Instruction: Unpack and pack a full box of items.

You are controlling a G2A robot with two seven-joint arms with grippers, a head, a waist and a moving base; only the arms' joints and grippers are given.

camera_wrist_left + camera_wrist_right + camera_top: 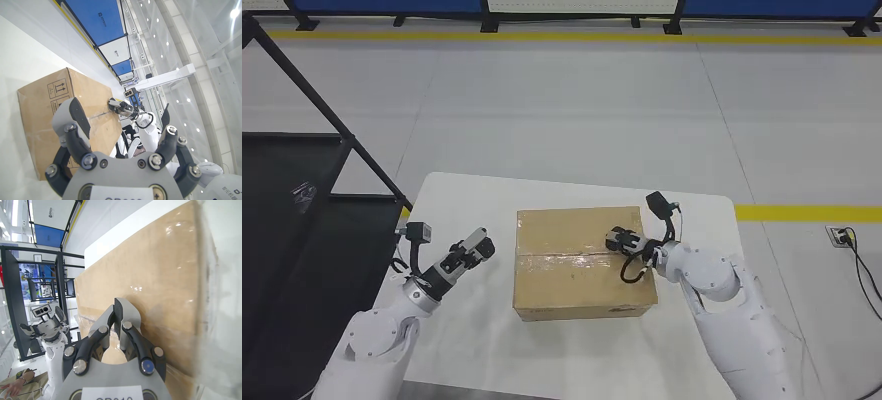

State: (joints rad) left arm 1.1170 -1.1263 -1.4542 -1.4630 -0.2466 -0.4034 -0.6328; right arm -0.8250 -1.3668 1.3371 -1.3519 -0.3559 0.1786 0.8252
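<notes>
Brown cardboard box (pixel 582 262) sits closed near the middle of the white table (pixel 467 200), top face up. In the top view its long axis runs from side to side across the table. A strip of clear tape (pixel 567 258) lies along the seam between the top flaps, following that long axis.

The right gripper (pixel 116 303) rests on the box's top face at the right-hand end of the seam. Its two fingers are pressed together with no gap between the pads. Whether any tape is pinched between them cannot be told.

The left gripper (pixel 483 242) hangs over the table beside the box's left end, apart from it, with its fingers spread wide and nothing between them.

The box's left end panel carries black printed handling marks (pixel 58 89): a framed pair of arrows and a second framed symbol beside it. The lettering by them is too small to make out.
</notes>
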